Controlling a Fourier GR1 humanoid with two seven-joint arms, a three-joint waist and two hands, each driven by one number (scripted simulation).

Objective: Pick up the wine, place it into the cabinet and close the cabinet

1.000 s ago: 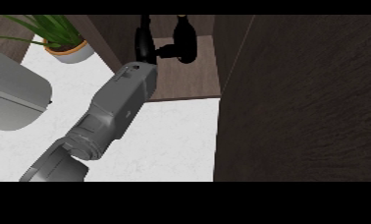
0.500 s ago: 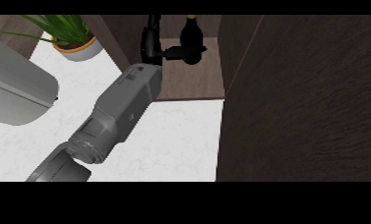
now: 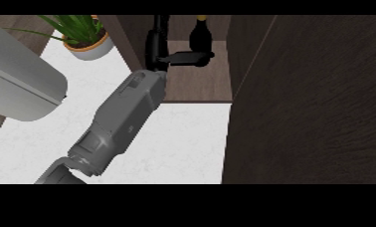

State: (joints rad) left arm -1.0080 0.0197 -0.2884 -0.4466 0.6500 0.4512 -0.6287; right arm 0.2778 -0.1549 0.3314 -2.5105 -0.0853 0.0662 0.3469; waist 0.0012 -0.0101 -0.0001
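One arm in view, coming in from the lower left and reaching up into the open cabinet (image 3: 197,89). From this angle I couldn't tell which arm it was. Its black hand (image 3: 163,52) sat inside the cabinet opening, thumb stuck out sideways and touching the lower body of the wine bottle (image 3: 200,36). The other fingers ran straight up, next to the bottle, not wrapped around it. Bottle stood upright on the cabinet floor, near the back, yellowish cap at the top. Cabinet door (image 3: 301,101) was swung open, a dark wood panel filling the right side of the view. Potted plant (image 3: 82,36) sat on the white counter (image 3: 176,141) left of the cabinet. A grey rounded appliance (image 3: 26,89) sat at the left edge. No second hand visible.
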